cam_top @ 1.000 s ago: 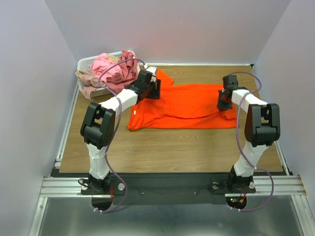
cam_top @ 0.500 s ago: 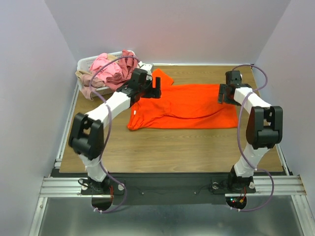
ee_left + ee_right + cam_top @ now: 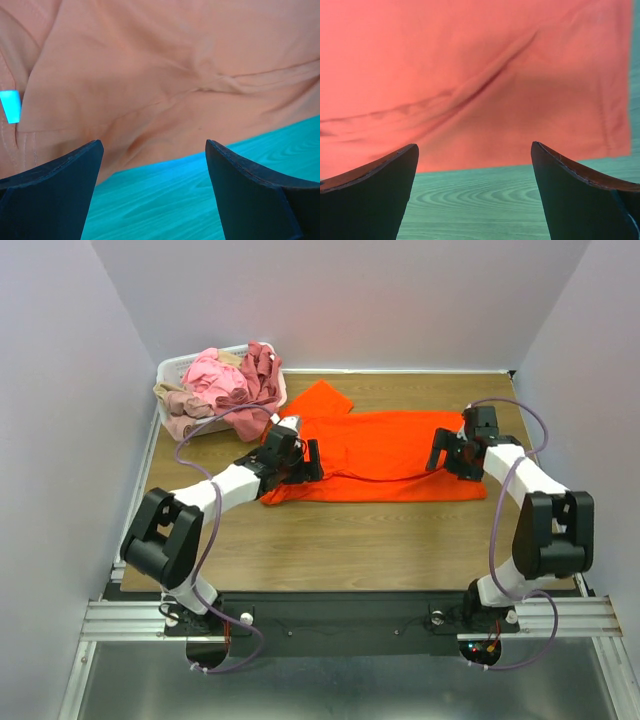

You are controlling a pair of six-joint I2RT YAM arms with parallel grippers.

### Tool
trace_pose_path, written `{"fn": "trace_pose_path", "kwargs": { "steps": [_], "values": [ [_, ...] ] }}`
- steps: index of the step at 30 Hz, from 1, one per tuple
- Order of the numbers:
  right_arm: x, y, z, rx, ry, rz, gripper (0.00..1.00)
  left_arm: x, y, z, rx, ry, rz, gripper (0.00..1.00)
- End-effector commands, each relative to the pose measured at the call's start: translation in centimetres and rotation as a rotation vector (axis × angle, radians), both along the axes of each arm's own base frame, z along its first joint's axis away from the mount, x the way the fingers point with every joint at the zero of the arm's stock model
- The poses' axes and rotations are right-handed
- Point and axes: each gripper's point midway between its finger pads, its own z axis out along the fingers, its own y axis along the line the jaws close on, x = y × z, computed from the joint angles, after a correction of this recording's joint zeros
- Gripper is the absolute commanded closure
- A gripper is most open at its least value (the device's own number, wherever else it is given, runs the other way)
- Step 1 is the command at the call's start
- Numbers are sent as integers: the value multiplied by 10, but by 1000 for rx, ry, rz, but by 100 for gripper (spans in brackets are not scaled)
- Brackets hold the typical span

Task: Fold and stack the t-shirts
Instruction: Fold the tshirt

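Note:
A bright orange t-shirt [image 3: 385,450] lies spread across the wooden table [image 3: 350,540], one sleeve pointing to the far left. My left gripper [image 3: 306,462] hovers low over its near-left part, open; in the left wrist view the shirt [image 3: 160,75] and its near hem show beyond the empty gripper [image 3: 155,165]. My right gripper [image 3: 446,452] is over the shirt's right end, open too. In the right wrist view the orange cloth [image 3: 470,75] ends just ahead of the gripper [image 3: 475,167], with bare wood between the fingers. Pink [image 3: 215,375], maroon [image 3: 262,365] and beige [image 3: 175,398] t-shirts are heaped in the basket.
The white lattice basket [image 3: 172,367] stands at the far left corner of the table, with cloth hanging over its rim. Grey walls close in on the left, right and back. A metal rail [image 3: 350,615] runs along the near edge by the arm bases.
The right gripper has opened and dropped nearer over the shirt's right end. The left arm has swung from the far sleeve to the shirt's near-left edge.

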Motion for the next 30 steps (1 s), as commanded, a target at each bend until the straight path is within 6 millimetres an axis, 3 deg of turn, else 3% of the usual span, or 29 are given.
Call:
{"fn": "trace_pose_path", "kwargs": {
  "steps": [1, 7, 11, 15, 23, 29, 30],
  "values": [
    [0, 6, -24, 43, 61, -14, 0, 15, 0, -4, -7, -21, 57, 4],
    [9, -3, -48, 2, 125, -70, 0, 53, 19, -27, 87, 1, 143, 4],
    [3, -24, -63, -94, 163, -141, 0, 60, 35, -49, 104, 60, 181, 4],
    [-4, -27, -75, -106, 202, -167, 0, 64, 50, -59, 136, 83, 226, 4],
    [-20, -50, -73, -178, 209, -250, 0, 75, 72, -63, 196, 101, 279, 4],
    [-21, -41, -68, -133, 197, -210, 0, 60, 52, -50, 125, 101, 208, 5],
    [-22, -38, -68, -122, 198, -201, 0, 59, 50, -38, 112, 75, 209, 5]
  ]
}}
